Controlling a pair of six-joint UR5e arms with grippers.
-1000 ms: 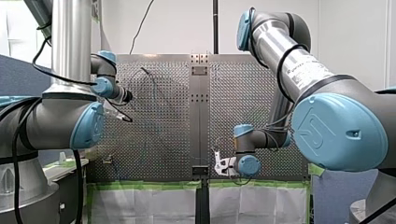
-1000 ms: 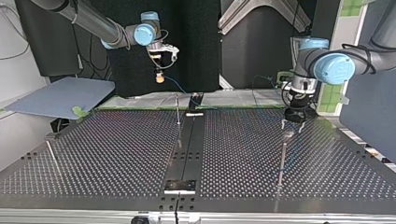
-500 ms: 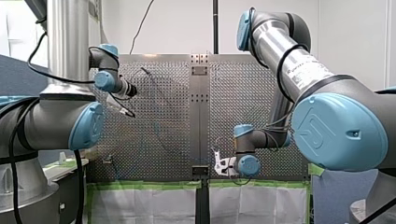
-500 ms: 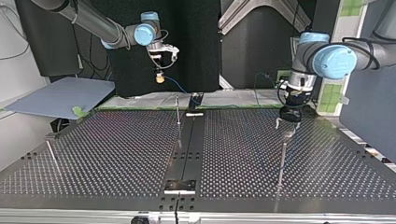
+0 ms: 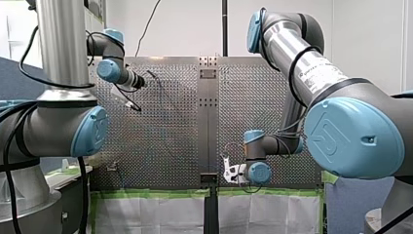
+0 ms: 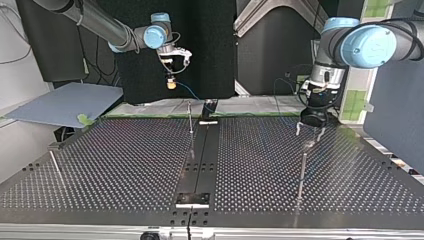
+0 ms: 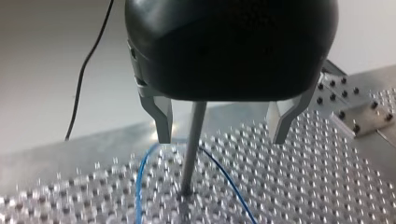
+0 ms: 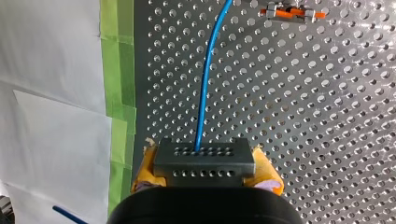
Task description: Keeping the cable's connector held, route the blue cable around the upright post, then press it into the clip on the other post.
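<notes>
My right gripper has its yellow pads shut on a black connector block. The blue cable runs out of that block over the perforated plate toward an orange-and-metal clip. In the top view this gripper hangs high at the back left, and the cable drops from it toward the table. My left gripper is open, its metal fingers either side of an upright post. Blue cable lies at that post's foot. In the top view my left gripper is just above the post.
A thin post stands near the table's middle strip and another post at the top view's left. Green tape and white sheeting edge the plate. A grey board lies beyond the left corner.
My left arm's wrist has risen and turned, and its gripper stays over the post. My right arm has not moved and keeps the connector.
</notes>
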